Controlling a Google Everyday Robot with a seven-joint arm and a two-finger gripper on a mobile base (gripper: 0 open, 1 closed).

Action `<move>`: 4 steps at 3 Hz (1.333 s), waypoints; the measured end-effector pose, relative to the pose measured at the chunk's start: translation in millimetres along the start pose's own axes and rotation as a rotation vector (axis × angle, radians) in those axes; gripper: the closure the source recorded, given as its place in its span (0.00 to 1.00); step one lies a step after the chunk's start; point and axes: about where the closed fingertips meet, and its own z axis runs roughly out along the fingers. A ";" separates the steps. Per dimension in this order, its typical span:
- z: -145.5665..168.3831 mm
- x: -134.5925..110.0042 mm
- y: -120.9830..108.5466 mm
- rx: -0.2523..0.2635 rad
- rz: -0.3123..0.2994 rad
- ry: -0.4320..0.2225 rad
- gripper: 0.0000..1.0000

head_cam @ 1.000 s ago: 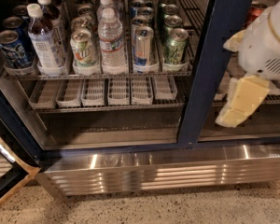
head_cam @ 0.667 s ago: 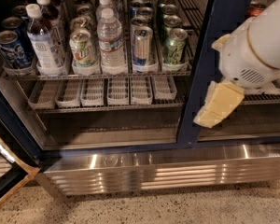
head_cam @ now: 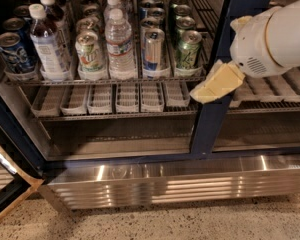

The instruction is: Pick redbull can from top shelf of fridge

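Note:
The redbull can (head_cam: 153,50) stands at the front of its lane on the top shelf (head_cam: 110,79), a slim silver-and-blue can between a water bottle (head_cam: 120,46) and a green-patterned can (head_cam: 188,50). More slim cans stand behind it. My gripper (head_cam: 216,84), a cream-coloured wedge at the end of the white arm (head_cam: 275,34), hangs in front of the dark blue door frame (head_cam: 215,99), right of and slightly below the can, apart from it. The fridge (head_cam: 155,179) has a ribbed steel base panel.
Wider dark-blue cans (head_cam: 11,51) and labelled bottles (head_cam: 46,44) fill the left lanes. Below is a rack of short white ribbed trays (head_cam: 112,98). The open door's edge (head_cam: 10,184) shows at lower left. Speckled floor (head_cam: 190,224) lies in front.
My arm and gripper have moved left and a little up, from right of the door frame to in front of it, closer to the cans.

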 end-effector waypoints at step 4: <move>23.4 -82.0 8.2 -0.075 -0.041 -0.292 0.00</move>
